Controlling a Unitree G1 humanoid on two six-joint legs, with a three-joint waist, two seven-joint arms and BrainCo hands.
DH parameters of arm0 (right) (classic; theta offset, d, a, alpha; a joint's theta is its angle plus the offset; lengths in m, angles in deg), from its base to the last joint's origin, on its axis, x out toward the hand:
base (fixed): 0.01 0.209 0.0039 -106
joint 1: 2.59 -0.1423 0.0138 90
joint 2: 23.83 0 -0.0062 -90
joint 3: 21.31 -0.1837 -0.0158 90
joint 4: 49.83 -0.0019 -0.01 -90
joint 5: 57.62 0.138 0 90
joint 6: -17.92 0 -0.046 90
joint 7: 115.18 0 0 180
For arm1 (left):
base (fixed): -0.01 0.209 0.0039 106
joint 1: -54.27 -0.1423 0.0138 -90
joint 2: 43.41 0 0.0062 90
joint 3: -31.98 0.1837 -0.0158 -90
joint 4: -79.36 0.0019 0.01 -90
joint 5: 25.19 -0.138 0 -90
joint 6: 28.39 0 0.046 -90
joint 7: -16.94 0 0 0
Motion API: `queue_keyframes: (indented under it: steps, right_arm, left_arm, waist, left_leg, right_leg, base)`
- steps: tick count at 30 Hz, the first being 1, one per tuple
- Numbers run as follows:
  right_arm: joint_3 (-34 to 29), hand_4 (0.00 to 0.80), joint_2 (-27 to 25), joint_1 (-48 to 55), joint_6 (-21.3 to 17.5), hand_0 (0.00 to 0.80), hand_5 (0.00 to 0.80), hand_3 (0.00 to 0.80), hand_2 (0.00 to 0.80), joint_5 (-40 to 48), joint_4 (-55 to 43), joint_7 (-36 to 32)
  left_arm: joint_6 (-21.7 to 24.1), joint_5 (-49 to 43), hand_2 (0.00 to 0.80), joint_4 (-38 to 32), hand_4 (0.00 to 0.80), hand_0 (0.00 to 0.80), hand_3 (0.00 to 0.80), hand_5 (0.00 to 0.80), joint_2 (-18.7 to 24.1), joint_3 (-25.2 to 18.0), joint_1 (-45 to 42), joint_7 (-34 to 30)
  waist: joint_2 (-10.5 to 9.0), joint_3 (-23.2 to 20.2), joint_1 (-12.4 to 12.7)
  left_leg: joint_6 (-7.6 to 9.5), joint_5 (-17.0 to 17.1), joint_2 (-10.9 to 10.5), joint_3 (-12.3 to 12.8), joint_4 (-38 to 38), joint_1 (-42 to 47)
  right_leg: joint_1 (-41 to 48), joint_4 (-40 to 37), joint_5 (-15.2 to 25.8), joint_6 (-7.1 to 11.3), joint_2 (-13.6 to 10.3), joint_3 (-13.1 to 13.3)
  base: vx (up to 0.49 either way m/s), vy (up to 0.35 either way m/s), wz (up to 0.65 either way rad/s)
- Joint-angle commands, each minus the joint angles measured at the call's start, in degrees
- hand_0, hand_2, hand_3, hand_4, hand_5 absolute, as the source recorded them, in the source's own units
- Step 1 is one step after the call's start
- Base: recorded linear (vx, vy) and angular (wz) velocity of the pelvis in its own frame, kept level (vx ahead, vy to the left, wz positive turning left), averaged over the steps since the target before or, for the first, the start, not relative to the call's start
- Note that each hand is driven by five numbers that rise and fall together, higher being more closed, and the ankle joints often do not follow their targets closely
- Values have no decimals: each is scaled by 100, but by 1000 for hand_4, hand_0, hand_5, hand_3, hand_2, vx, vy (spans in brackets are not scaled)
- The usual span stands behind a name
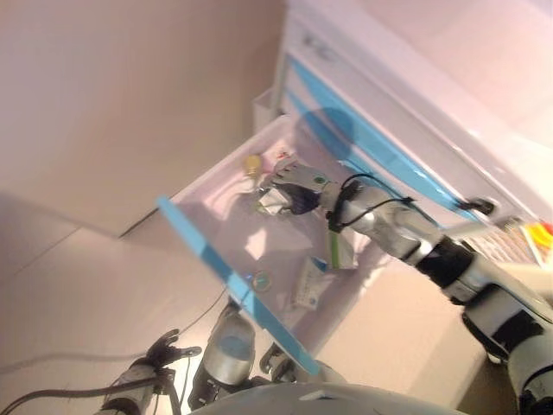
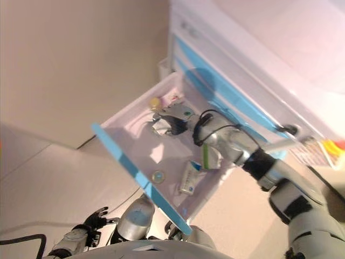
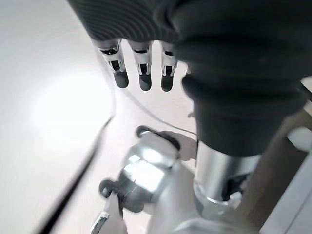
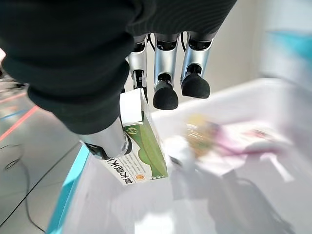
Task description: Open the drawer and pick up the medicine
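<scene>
The white drawer with a blue front (image 1: pixel 223 266) stands pulled out of the cabinet (image 1: pixel 389 147). My right hand (image 1: pixel 300 184) is inside it near the back, fingers (image 4: pixel 165 92) and thumb pinched on a green and white medicine box (image 4: pixel 144 151), which shows as a pale packet under the hand (image 1: pixel 275 203). The box is tilted and held just above the drawer floor. My left hand (image 1: pixel 164 350) hangs low beside the drawer front, fingers (image 3: pixel 141 73) relaxed and empty.
The drawer also holds a small yellow bottle (image 1: pixel 251 163), a round tin (image 1: pixel 262 280), a white tube box (image 1: pixel 309 284) and a second green and white box. Closed blue-striped drawers are above. Colourful items (image 1: pixel 536 238) lie in a basket at the right.
</scene>
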Motion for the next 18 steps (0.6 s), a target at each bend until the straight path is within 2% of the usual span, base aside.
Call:
queue_keyframes:
  steps: [1, 3, 5, 10, 14, 18]
  right_arm:
    - [-215, 800, -367, -118, 235, 800, 800, 800, 800, 2147, -314, -983]
    - [-646, 800, -532, -272, 296, 800, 800, 800, 800, 3017, -391, -980]
    - [-1050, 800, -645, -401, 122, 800, 800, 800, 800, 3300, -355, -742]
    - [-2232, 800, -885, -652, 161, 800, 800, 800, 800, 3592, -119, 162]
    - [-2697, 800, -1135, -903, 372, 800, 800, 800, 800, 3602, 330, 601]
    - [-2704, 800, -1398, -1327, 651, 800, 800, 800, 800, 3755, 1091, 1051]
  left_arm:
    - [-111, -216, 0, 395, 0, 0, 0, 0, -64, -22, -52, 4]
    - [-174, -215, 0, 467, 0, 0, 0, 0, -88, -5, 4, 26]
    - [-192, -235, 0, 508, 0, 0, 0, 0, -137, 0, 13, 11]
    - [-171, -302, 0, 513, 0, 0, 0, 0, -326, 100, -14, -72]
    - [-145, -322, 0, 531, 0, 0, 0, 0, -434, 232, -72, -123]
    - [-197, -375, 0, 576, 0, 0, 0, 0, -446, 344, -193, -140]
  waist:
    - [203, -681, -231]
    - [240, -903, -433]
    - [294, -1052, -573]
    - [457, -1305, -826]
    - [501, -1401, -915]
    - [461, -1447, -903]
  left_leg:
    - [305, -422, -269, 78, -245, 206]
    - [294, -472, -252, 256, -214, 313]
    - [283, -508, -233, 400, -207, 398]
    - [264, -582, -191, 651, -220, 609]
    - [261, -646, -193, 715, -214, 747]
    - [252, -688, -221, 676, -189, 832]
  right_leg:
    - [-138, -6, 480, 462, -297, 265]
    - [-84, -26, 464, 426, -282, 367]
    - [-39, -44, 450, 407, -266, 445]
    - [93, -53, 400, 371, -234, 581]
    - [226, -90, 365, 336, -221, 602]
    - [361, -161, 364, 308, -216, 575]
  base:
    - [66, -19, -45]
    - [74, -10, -52]
    - [61, 4, -34]
    - [72, 13, -16]
    - [87, 19, 0]
    - [72, 6, 3]
